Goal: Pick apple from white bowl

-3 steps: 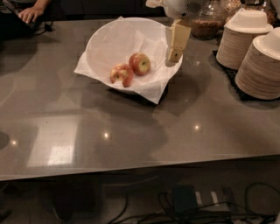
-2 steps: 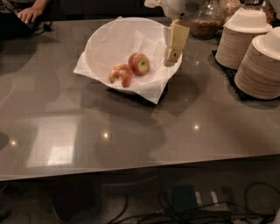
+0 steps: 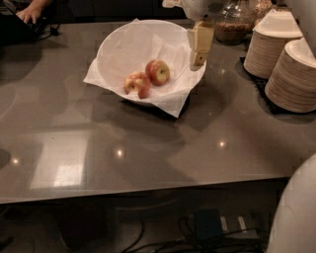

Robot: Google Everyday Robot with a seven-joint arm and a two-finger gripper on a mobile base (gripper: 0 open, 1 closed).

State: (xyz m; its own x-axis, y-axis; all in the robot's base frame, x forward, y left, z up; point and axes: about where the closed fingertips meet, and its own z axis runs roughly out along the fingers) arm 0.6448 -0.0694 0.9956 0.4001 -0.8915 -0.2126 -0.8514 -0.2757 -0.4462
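The white bowl (image 3: 118, 42), wide and lined with a crumpled white paper sheet, stands on the grey table at the back centre. Two apples lie inside it. The whole apple (image 3: 158, 72), red with a yellow-green patch, lies right of centre. A bitten apple (image 3: 138, 84) showing pale flesh touches it on the left. My gripper (image 3: 199, 58) hangs from the white arm over the bowl's right rim. It is to the right of the whole apple, above it and apart from it, and holds nothing I can see.
Two tall stacks of disposable plates (image 3: 291, 74) stand at the right edge. A glass jar (image 3: 233, 24) stands behind the gripper. A person's hand (image 3: 28, 11) rests at the far left corner. A white rounded robot part (image 3: 296, 217) fills the lower right corner.
The gripper and both apples stay about where they were. A white rounded part has come into view at the lower right corner.
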